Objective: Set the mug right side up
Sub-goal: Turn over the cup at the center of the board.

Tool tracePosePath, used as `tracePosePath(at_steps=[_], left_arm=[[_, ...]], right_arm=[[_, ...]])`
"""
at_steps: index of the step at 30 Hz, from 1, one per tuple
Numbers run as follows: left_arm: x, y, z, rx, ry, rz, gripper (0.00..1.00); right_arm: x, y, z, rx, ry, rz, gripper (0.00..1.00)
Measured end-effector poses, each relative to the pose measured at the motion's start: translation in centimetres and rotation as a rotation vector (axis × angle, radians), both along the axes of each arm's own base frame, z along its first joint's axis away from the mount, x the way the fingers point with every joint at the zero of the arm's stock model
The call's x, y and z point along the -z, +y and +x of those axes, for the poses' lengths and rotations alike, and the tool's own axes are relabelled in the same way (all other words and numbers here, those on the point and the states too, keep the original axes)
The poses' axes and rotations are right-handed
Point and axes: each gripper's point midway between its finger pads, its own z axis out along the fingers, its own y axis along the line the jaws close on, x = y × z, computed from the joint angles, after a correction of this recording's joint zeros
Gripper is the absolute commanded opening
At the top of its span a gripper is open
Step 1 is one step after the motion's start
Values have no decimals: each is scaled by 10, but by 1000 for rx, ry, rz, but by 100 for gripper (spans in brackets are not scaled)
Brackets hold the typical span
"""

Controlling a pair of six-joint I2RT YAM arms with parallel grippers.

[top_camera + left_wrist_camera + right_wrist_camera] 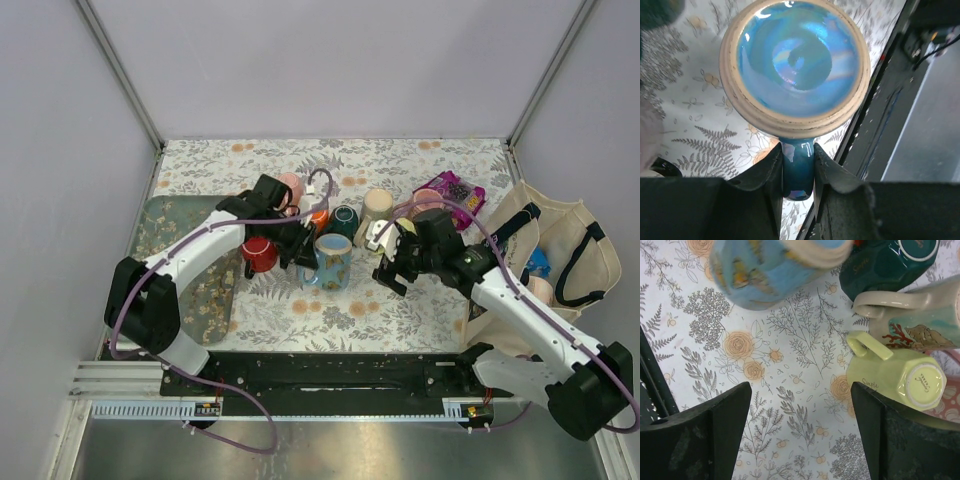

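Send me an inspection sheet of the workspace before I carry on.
Surface: floral tablecloth.
Job's things: blue glazed mug with cream rim, mouth facing the left wrist camera.
Clutter: pale yellow mug upside down, dark green mug, red mug, purple snack packet.
Pincers: left pincer shut on the blue mug's handle; right pincer open, empty.
Cables: purple cable running along each arm.
Surroundings: cream tote bag at right, green tray at left.
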Motion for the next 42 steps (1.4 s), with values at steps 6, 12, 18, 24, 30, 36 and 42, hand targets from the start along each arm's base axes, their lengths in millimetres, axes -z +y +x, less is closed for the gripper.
tracePosePath(at_steps=[6, 12, 18, 24, 30, 36, 42], left_arm=[[-35, -7, 23, -109, 69, -114, 0], [-64, -20, 45, -199, 234, -216, 0], [-91, -21, 83, -291, 405, -364, 0], [-115, -24, 108, -352, 588, -562, 0], [-133, -26, 104, -292, 690, -621, 0], [-142, -23, 100, -259, 711, -633, 0], [-144, -19, 98, -250, 730, -630, 0]], right_arm=[[-4, 4, -6, -104, -177, -15, 91], [-14, 19, 1, -162, -410, 27, 95], [-27, 39, 26, -186, -632, 53, 95], [-48, 58, 63, -127, -771, 74, 87], [-69, 68, 83, -95, -836, 92, 85], [-77, 70, 85, -112, -853, 72, 98], [-94, 69, 63, -196, -758, 63, 99]])
